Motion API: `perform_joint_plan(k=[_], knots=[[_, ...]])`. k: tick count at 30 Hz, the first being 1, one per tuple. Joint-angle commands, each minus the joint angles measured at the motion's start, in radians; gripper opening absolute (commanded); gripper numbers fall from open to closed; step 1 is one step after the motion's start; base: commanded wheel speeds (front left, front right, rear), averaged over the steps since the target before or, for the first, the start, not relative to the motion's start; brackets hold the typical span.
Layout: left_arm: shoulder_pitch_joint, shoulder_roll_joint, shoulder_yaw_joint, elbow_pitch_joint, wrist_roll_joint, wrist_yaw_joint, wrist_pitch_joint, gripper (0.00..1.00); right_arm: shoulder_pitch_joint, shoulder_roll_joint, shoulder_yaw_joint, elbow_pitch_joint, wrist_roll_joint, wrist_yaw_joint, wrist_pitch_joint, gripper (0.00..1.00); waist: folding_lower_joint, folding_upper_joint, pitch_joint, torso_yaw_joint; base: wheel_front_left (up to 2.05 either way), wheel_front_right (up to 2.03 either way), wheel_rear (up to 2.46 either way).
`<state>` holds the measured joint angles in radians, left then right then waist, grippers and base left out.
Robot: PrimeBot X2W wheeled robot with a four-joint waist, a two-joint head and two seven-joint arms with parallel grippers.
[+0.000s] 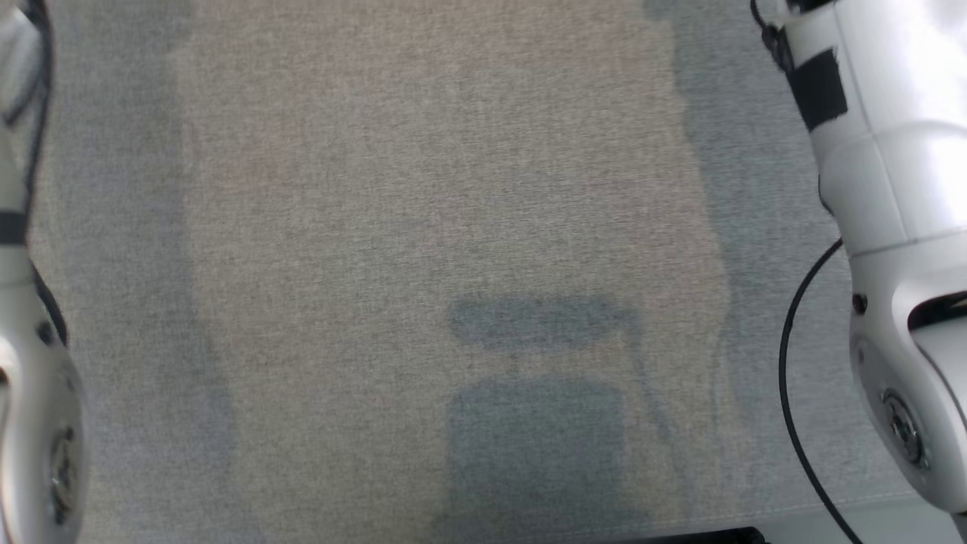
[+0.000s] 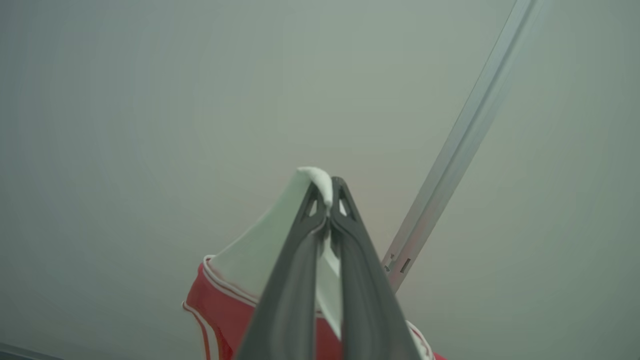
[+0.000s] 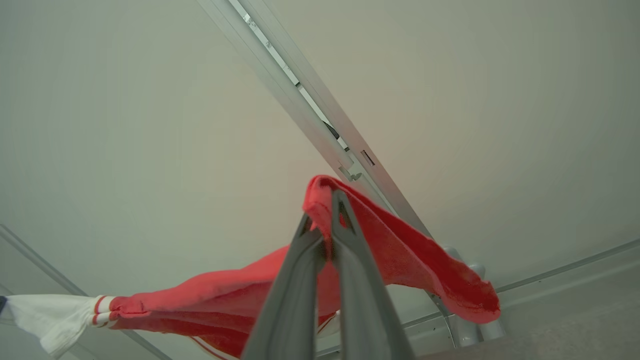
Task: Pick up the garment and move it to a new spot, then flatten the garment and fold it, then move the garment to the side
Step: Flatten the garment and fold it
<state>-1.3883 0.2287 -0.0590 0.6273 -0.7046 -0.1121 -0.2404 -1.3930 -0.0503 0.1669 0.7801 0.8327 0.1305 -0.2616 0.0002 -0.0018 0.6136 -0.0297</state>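
Overhead, one garment [image 3: 400, 255] hangs in the air between two grippers, each pinching a different part of it. It is mostly red, with white panels and thin bands of red and white stripes where the two colours meet.

Seen along the left wrist, the left gripper [image 2: 330, 200] has its two dark fingers pressed tight together on a fold of the white cloth, a small tuft of which pokes out above the tips. The white panel slopes down to the left of the fingers and meets the red part below. One metal rail [image 2: 460, 145] runs slantwise behind it, against a plain pale background.

Seen along the right wrist, the right gripper [image 3: 325, 220] is likewise clamped closed, its two fingers biting a red fold. From there, one red length drops to the right and ends loose. Another stretches away to the lower left, out to a white end past a striped band. One broad metal rail [image 3: 310, 110] crosses behind.

From the head camera, two pale forearms frame the scene, the left forearm [image 1: 30, 423] and the right forearm [image 1: 899, 189]. One black cable [image 1: 789, 363] loops beside the right one. Between them lies a grey woven surface [image 1: 453, 189] with blurred shadows across it.
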Motion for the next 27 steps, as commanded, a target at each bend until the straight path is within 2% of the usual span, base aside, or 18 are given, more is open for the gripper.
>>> perform_joint_plan(k=[1, 4, 8, 15, 18, 23, 27], knots=[[0.034, -0.001, 0.010, -0.004, -0.016, -0.007, -0.012, 0.00, 0.024, -0.005, -0.006, -0.001, -0.007, 0.000, -0.004, 0.00, -0.0002, 0.0018, 0.047, 0.043, 0.00, 0.00, 0.00], [0.127, -0.009, 0.010, -0.034, -0.039, -0.016, -0.019, 0.00, 0.094, -0.005, -0.019, 0.000, 0.007, 0.000, -0.004, 0.00, -0.0002, 0.0018, 0.047, 0.055, 0.00, 0.00, 0.00], [0.250, 0.007, -0.015, -0.132, -0.075, -0.019, -0.025, 0.00, 0.181, -0.017, -0.012, -0.037, 0.041, 0.000, -0.004, 0.00, -0.0002, 0.0018, 0.032, 0.064, 0.00, 0.00, 0.00], [0.478, 0.060, -0.019, -0.335, -0.148, -0.019, -0.027, 0.00, 0.372, -0.047, -0.008, -0.147, 0.128, 0.000, -0.004, 0.00, -0.0002, 0.0018, -0.036, 0.065, 0.00, 0.00, 0.00], [0.598, 0.063, 0.001, -0.414, -0.160, -0.019, -0.027, 0.00, 0.469, -0.054, -0.015, -0.215, 0.161, 0.000, -0.004, 0.00, -0.0002, 0.0018, -0.071, 0.067, 0.00, 0.00, 0.00], [0.825, 0.016, 0.034, -0.529, -0.157, -0.019, -0.028, 0.00, 0.661, -0.057, -0.030, -0.344, 0.153, 0.000, -0.004, 0.00, -0.0002, 0.0018, -0.142, 0.077, 0.00, 0.00, 0.00], [0.996, -0.056, 0.068, -0.588, -0.160, -0.019, -0.027, 0.00, 0.822, -0.044, -0.056, -0.440, 0.137, 0.000, -0.004, 0.00, -0.0002, 0.0018, -0.206, 0.087, 0.00, 0.00, 0.00]])
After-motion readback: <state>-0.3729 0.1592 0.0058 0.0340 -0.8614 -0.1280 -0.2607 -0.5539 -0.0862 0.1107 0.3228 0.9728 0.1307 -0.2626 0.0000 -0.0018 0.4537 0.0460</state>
